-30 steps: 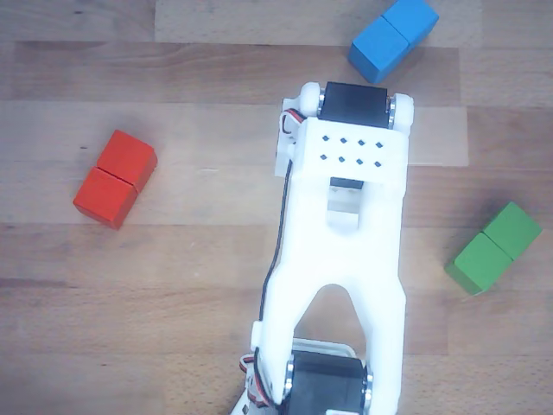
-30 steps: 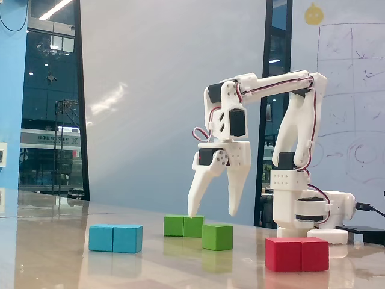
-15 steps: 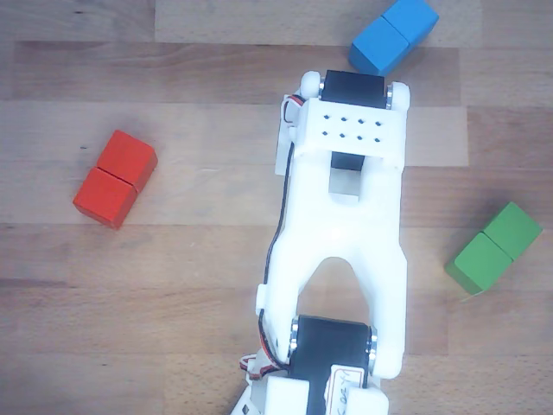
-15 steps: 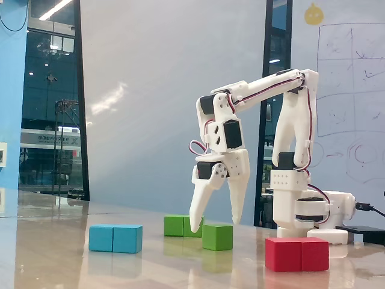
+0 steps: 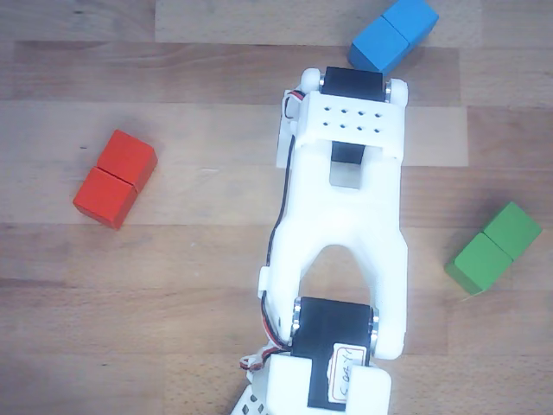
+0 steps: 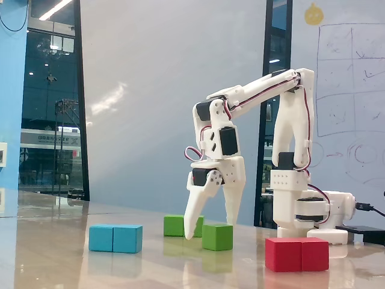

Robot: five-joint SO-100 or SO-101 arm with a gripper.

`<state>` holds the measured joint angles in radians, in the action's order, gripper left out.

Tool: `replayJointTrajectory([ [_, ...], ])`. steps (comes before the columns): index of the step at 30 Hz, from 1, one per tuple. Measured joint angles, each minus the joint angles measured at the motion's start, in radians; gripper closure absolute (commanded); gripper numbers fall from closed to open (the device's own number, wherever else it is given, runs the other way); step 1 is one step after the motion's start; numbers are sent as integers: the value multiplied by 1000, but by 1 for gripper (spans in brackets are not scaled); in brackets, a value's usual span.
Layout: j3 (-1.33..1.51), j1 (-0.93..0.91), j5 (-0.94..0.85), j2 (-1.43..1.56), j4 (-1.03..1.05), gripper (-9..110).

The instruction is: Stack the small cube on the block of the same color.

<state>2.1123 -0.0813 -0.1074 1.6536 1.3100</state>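
In the fixed view my gripper [image 6: 210,230] points down with its jaws open, the tips close to the table. The small green cube [image 6: 218,237] sits on the table at the tips, between the two fingers as seen from here; I cannot tell whether they touch it. The green block [image 6: 175,225] lies just behind and to the left, partly hidden by the left finger [image 6: 194,212]. In the other view the green block [image 5: 494,246] lies at the right, clear of the arm. There the white arm [image 5: 346,216] hides the cube and the fingers.
A blue double block [image 6: 115,238] lies at the front left of the fixed view and at the top of the other view [image 5: 393,35]. A red double block [image 6: 297,254] lies at the front right, at the left in the other view [image 5: 115,178]. The arm's base [image 6: 310,211] stands at the back right.
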Motion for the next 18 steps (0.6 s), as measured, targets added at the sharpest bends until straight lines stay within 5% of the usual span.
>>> replayJointTrajectory([
  [18, 0, 0, 0, 0, -2, 98],
])
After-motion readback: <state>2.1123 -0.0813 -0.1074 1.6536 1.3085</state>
